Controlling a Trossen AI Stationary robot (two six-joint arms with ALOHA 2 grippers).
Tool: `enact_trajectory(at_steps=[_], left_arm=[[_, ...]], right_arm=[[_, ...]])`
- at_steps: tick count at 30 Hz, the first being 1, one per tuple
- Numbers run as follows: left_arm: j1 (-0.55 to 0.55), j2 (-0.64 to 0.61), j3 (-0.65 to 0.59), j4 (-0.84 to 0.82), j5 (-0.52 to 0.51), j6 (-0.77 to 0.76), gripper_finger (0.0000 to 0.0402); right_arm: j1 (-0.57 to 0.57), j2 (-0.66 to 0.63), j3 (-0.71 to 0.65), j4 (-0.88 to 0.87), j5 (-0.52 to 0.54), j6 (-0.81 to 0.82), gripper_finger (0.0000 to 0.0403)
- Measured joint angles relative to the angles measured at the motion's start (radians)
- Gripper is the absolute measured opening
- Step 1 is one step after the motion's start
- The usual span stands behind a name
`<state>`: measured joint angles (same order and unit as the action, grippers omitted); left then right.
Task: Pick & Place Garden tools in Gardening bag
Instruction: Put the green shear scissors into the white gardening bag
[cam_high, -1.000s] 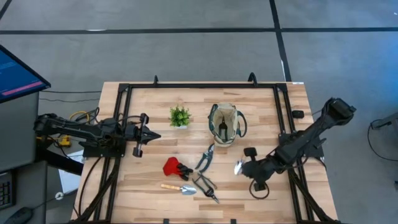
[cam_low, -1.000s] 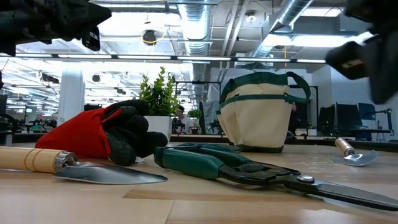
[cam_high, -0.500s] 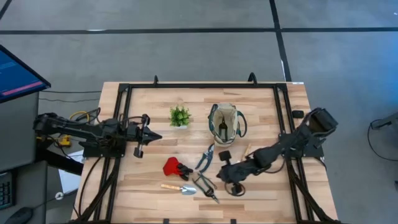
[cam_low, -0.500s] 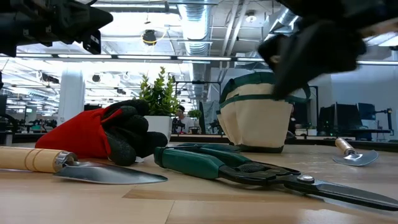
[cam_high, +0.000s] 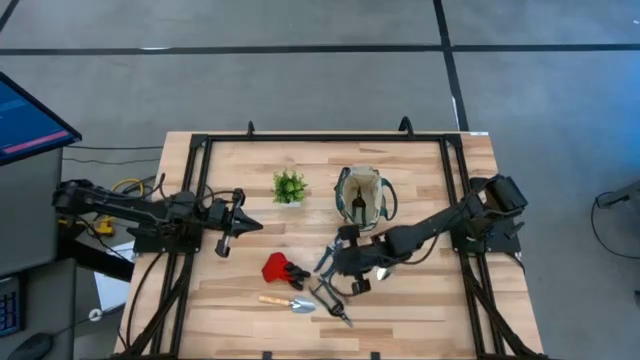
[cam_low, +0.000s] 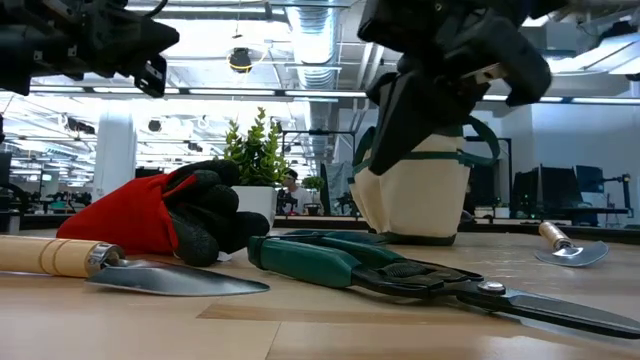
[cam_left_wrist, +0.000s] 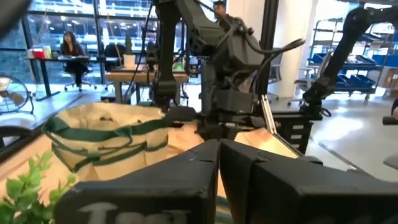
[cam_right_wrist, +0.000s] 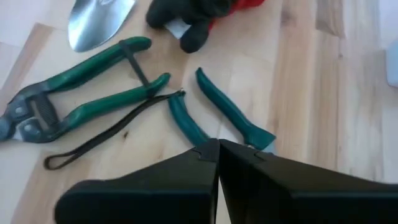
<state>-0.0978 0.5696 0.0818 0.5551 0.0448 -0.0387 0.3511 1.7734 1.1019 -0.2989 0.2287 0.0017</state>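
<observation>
The right gripper, fingers pressed together, hovers over green-handled shears. The left gripper waits closed beside the plant

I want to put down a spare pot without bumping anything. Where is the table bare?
Bare wood lies beyond the potted plant and gardening bag along the far edge, and at the near right corner. It is crowded in the middle front: red glove, trowel and shears cluster under the shut right gripper.
</observation>
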Motion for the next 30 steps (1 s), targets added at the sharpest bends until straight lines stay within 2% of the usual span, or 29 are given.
enact_trajectory(at_steps=[6, 11, 14, 23, 30], left_arm=[[0.000, 0.018, 0.000, -0.005, 0.000, -0.004, 0.0003], [0.000, 0.024, 0.000, -0.005, 0.000, 0.000, 0.0003], [0.000, 0.027, 0.000, -0.005, 0.001, 0.005, 0.0003], [0.000, 0.040, 0.000, -0.005, 0.001, 0.004, 0.0003], [0.000, 0.049, 0.000, -0.006, 0.001, 0.004, 0.0003]], right_arm=[[-0.036, 0.018, -0.002, -0.004, -0.074, -0.127, 0.0003], [-0.045, 0.052, -0.005, 0.011, -0.076, -0.242, 0.0041], [-0.048, 0.067, 0.006, 0.069, -0.074, -0.246, 0.0072], [-0.048, 0.126, 0.000, 0.071, -0.090, -0.248, 0.0155], [-0.045, 0.163, -0.001, 0.092, -0.100, -0.263, 0.0181]])
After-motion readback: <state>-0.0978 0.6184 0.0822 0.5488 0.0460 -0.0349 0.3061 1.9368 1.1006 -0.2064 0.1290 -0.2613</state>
